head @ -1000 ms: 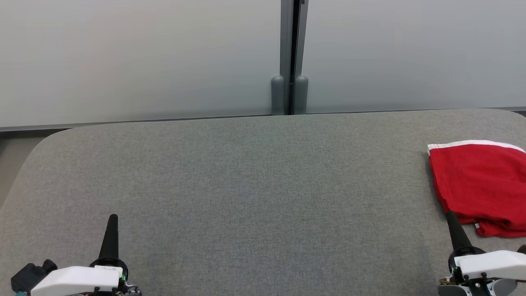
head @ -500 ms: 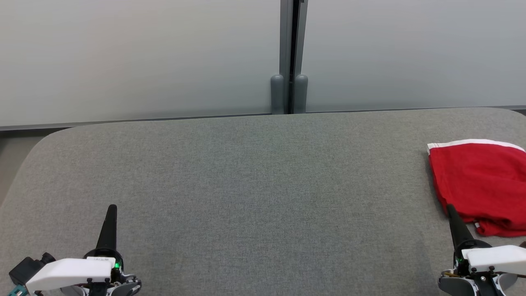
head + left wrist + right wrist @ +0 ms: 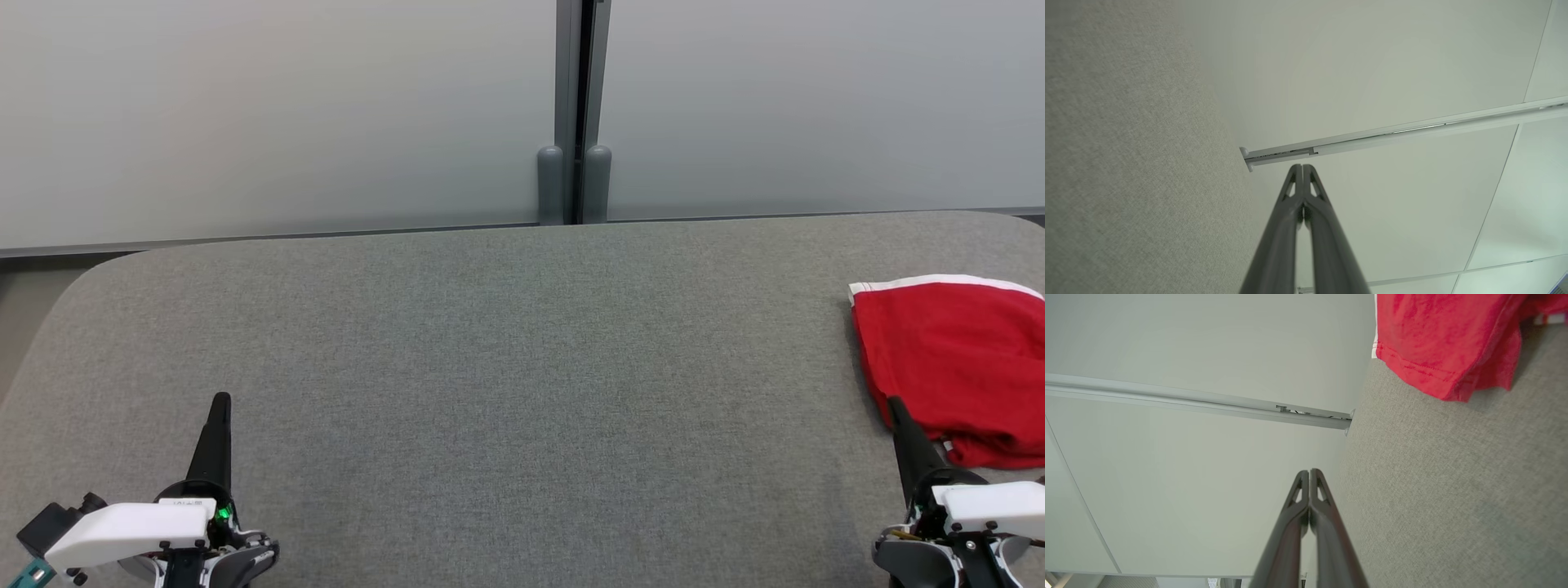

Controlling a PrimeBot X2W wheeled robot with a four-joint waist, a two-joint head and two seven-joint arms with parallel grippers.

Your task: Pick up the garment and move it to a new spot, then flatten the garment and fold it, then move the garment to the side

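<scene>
Garment [image 3: 955,367], red with a white band [image 3: 939,282] along its far edge, lies folded over at the right end of the grey bench [image 3: 522,367]; its right part is cut off by the picture's edge.

Head view. The left hand [image 3: 220,400] hovers at the lower left, its dark fingers pressed together into a single point that aims away from the robot, over bare bench and well apart from the garment. The right hand [image 3: 895,402] sits at the lower right in the same pose, closed and holding nothing; its tip shows against the garment's near left corner, but is above the cloth and not touching it. Pale wall panels [image 3: 277,114] stand behind the bench, joined at a grey post [image 3: 575,114].

Left wrist view. The left hand [image 3: 1302,166] shows both fingers meeting at the tips, with nothing between them. The bench [image 3: 1126,163] runs along the picture's left side and the post [image 3: 1404,132] crosses the panels beyond.

Right wrist view. The right hand [image 3: 1309,471] is likewise closed and empty, its fingers level and well above the bench surface [image 3: 1453,477]. The garment [image 3: 1445,339] lies ahead and to one side of the fingertips, its stitched hem resting on the bench.
</scene>
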